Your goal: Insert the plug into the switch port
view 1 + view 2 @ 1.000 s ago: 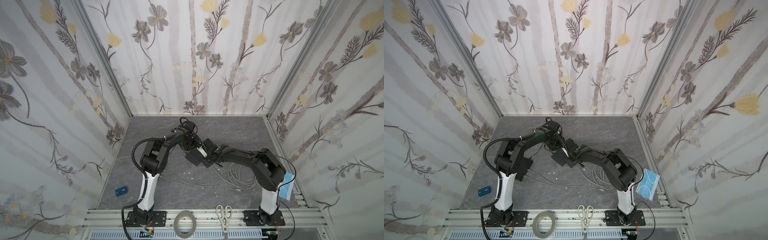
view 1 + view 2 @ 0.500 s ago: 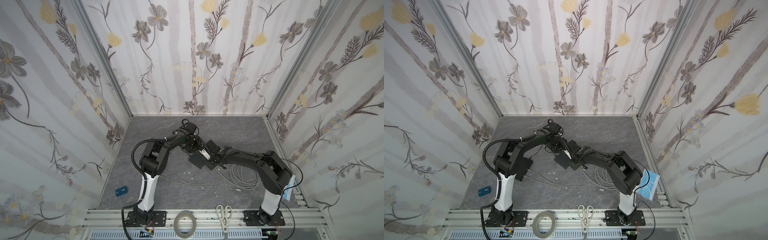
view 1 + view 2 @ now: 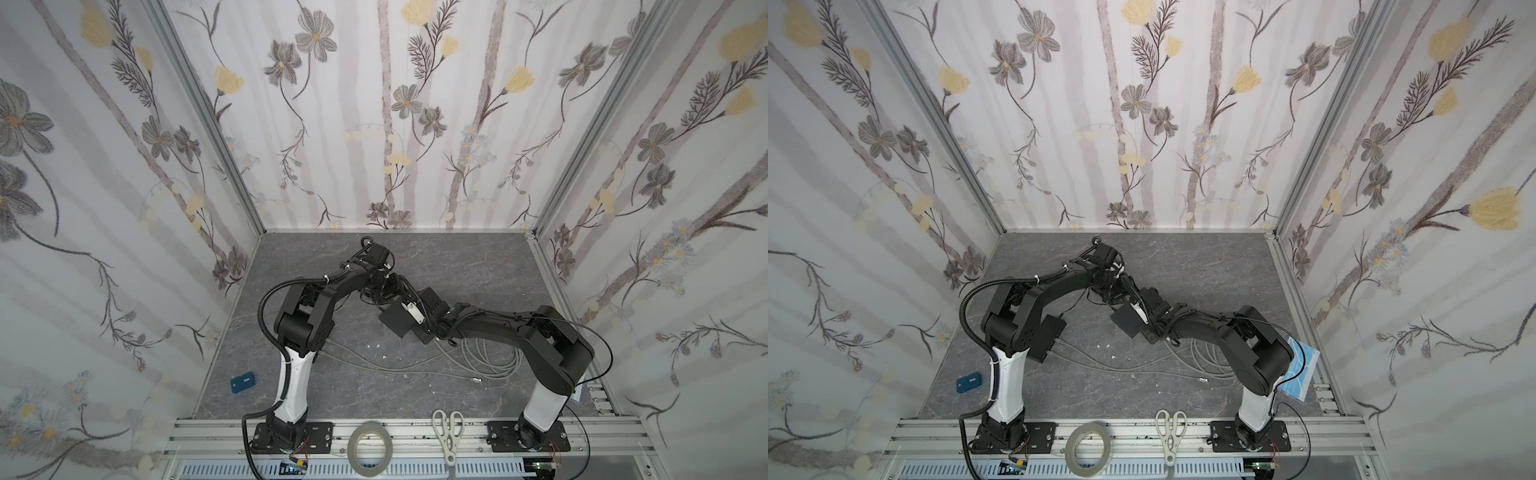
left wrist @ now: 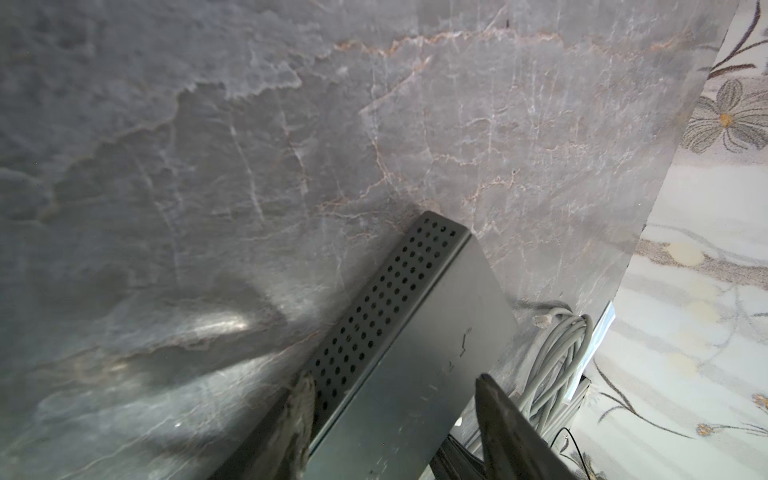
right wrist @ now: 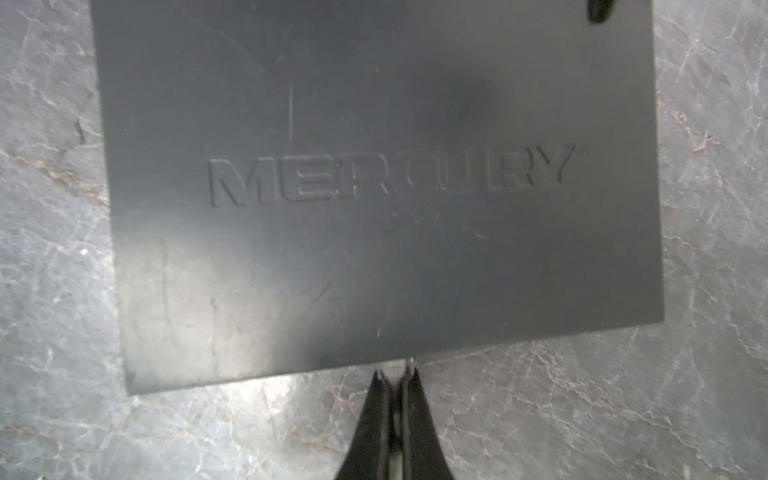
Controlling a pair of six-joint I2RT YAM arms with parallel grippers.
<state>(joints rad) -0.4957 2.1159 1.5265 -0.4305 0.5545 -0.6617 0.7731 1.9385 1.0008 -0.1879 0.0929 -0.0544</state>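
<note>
You've got the left gripper point(image 4: 394, 377) clamped across the black switch point(image 3: 395, 319): one finger point(image 4: 301, 411) is on the broad MERCURY face, the other on the opposite face. Your right gripper point(image 5: 395, 374) is pinched shut, its tips right at the switch edge facing it (tiny glint between them, can't tell what it is). A loose plug point(image 3: 476, 379) lies on the grey table point(image 3: 457, 266) at the front of the cable coil point(image 3: 490, 357), well apart from the switch.
</note>
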